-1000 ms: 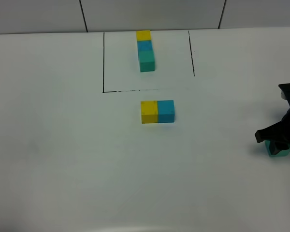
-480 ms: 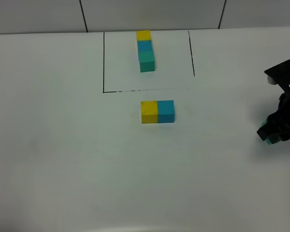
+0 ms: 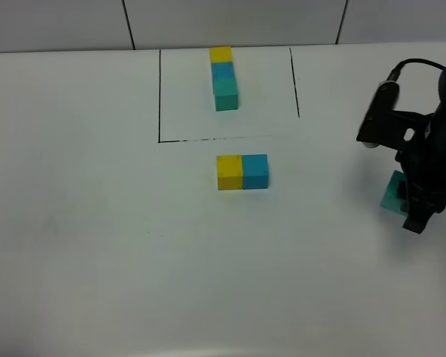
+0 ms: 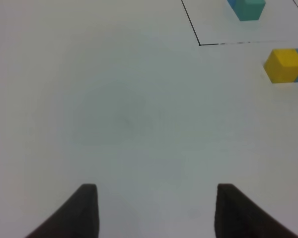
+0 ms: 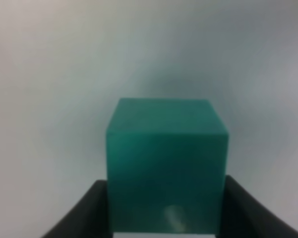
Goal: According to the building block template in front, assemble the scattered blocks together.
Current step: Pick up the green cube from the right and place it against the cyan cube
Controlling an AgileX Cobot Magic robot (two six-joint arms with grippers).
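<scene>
**Teal-green cube lifted at the right; two cubes already joined mid-surface**

Left gripper (image 4: 156, 213): its two dark fingers stand apart with nothing between them, over bare white surface (image 3: 97, 238) on the near left. It does not appear in the high view.

Right gripper (image 3: 403, 202): clenched on the teal-green cube (image 3: 392, 192), one finger on each of two opposite faces, as the right wrist view confirms (gripper (image 5: 164, 213), cube (image 5: 166, 158)). The cube is tilted and appears to be clear of the surface, at the right side and slightly nearer than the joined pair. One second ago this gripper sat low at the right edge with the cube down on the surface. Half a second ago it had begun to rise. Now the arm reaches further in from the right, and the cube is higher and a little further left.

Centre: the yellow cube (image 3: 229, 172) and the blue cube (image 3: 255, 171) lie side by side, touching, yellow on the left. Neither has moved across the three moments. The left wrist view shows the same yellow cube (image 4: 284, 64).

Far: the template row (image 3: 224, 78) lies inside a black outline (image 3: 159, 97) drawn on the surface, running yellow, blue, teal-green from far to near, in the same place as before.

Count: three loose cubes (one yellow, one blue, one teal-green), of which two are joined and one is held; one template row of three cubes; two grippers.
</scene>
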